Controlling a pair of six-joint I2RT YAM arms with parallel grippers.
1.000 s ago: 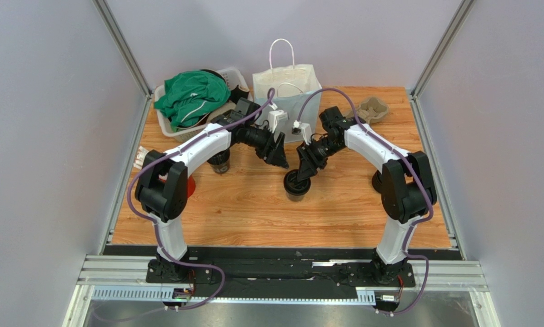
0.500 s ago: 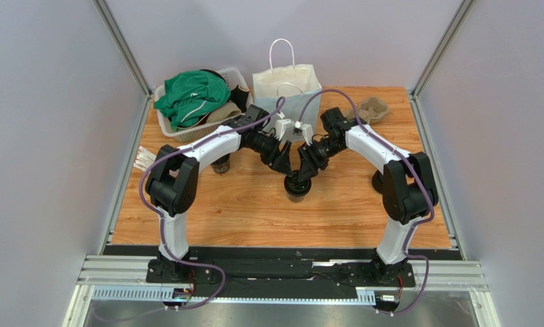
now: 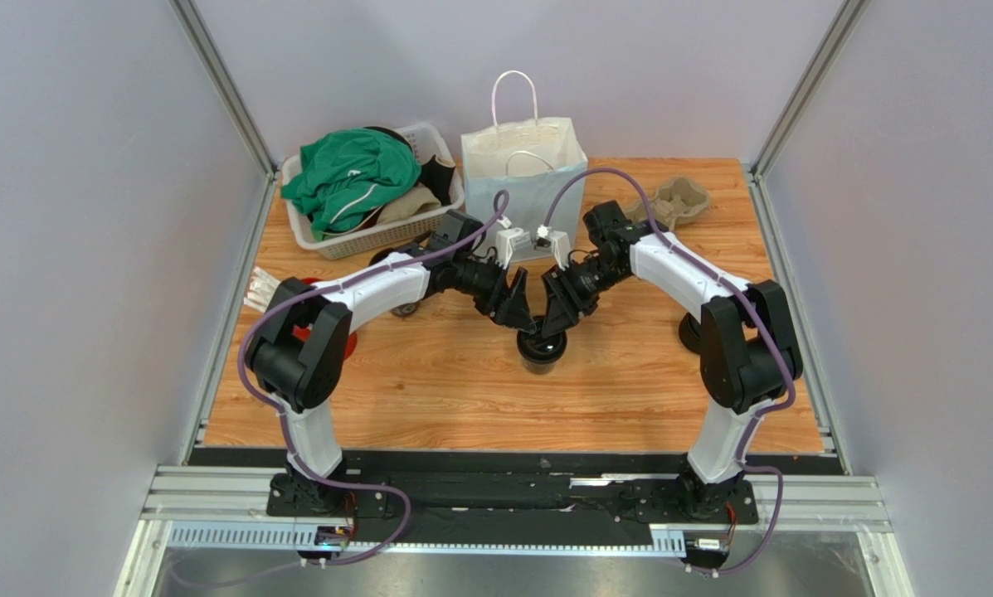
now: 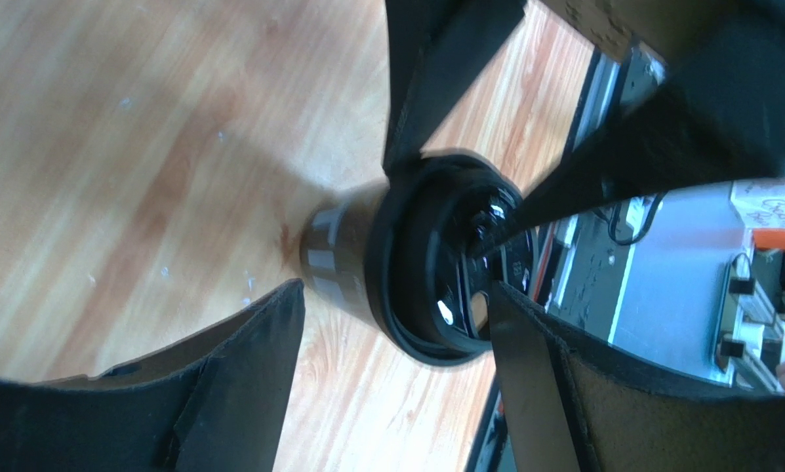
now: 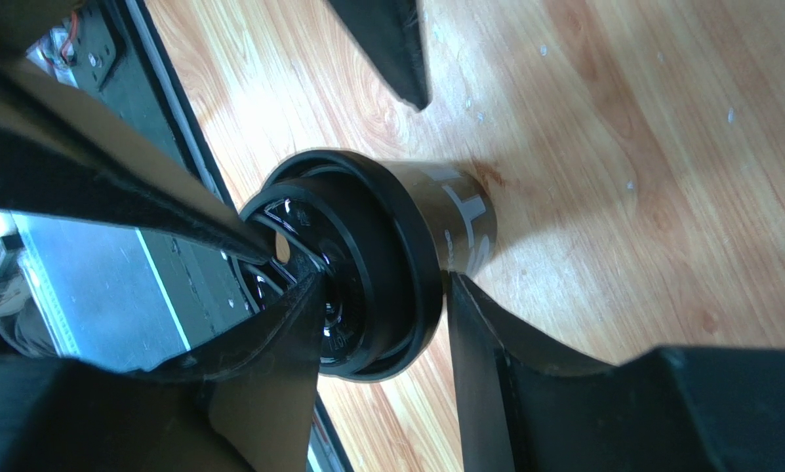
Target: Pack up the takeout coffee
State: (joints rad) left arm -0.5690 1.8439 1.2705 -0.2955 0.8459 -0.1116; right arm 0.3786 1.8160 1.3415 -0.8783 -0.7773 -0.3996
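Seeing the right hand [image 5: 381, 295] pinch the coffee cup [image 5: 457, 224] by its lid [image 5: 386, 211], the left hand [image 4: 396, 295] spread around it, I fear crowded fingers could pop that lid.

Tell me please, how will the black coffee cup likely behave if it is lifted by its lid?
The coffee cup looks like thin paper, so a hard squeeze probably dents it. The right hand grips at the lid; a pressed-on lid might pop off under the weight. Standing narrow and upright on the table, it could tip if pushed sideways.
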